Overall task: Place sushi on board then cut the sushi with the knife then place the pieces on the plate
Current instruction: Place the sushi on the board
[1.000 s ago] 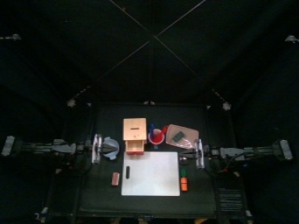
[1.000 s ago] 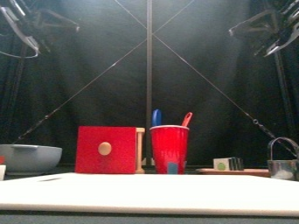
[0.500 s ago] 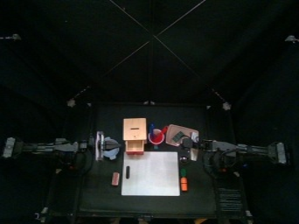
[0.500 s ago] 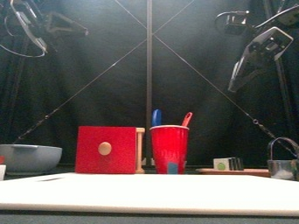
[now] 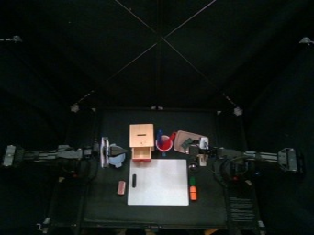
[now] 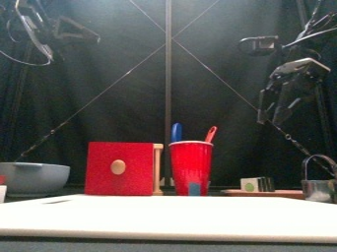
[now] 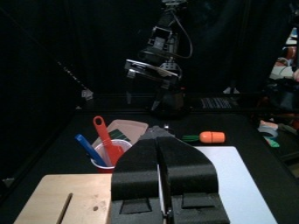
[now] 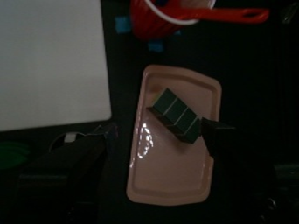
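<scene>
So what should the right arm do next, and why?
Probably lower the right pincer straight down onto the sushi and close on it. The pincer hangs open above the tray where the sushi lies, and the sushi is not yet on the board.

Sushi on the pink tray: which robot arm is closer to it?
Right. The right end effector hangs over the sushi on the pink tray, jaws open. The left end effector rests shut on the other side, past the wooden box.
</scene>
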Motion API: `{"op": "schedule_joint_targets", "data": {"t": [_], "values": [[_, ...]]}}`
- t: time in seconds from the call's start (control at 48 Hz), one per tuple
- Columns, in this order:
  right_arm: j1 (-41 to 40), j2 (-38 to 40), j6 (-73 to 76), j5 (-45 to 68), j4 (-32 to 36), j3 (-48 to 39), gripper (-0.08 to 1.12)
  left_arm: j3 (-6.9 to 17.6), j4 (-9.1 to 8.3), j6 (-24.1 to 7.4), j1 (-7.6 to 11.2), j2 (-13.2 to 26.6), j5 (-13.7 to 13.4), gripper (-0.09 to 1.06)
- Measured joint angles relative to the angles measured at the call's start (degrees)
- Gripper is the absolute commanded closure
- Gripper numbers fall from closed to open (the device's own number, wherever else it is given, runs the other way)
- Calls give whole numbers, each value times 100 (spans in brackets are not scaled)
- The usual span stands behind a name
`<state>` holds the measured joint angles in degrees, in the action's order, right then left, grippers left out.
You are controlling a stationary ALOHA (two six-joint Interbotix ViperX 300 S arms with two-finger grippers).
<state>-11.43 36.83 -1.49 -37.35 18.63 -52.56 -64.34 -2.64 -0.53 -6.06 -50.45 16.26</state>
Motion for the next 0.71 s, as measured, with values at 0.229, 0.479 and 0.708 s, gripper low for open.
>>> {"op": "schedule_joint_targets", "data": {"t": [0.229,0.479,0.708], "values": [[-105,-422,-1230,-316,79,105,1,-9,70,9,-176,0,0,93],[-1187,-1081,-3199,-53,-369,299,1,-97,149,18,-501,0,53,93],[-1784,-1688,-4685,431,-1169,316,1,-211,369,18,-536,0,53,93]]}}
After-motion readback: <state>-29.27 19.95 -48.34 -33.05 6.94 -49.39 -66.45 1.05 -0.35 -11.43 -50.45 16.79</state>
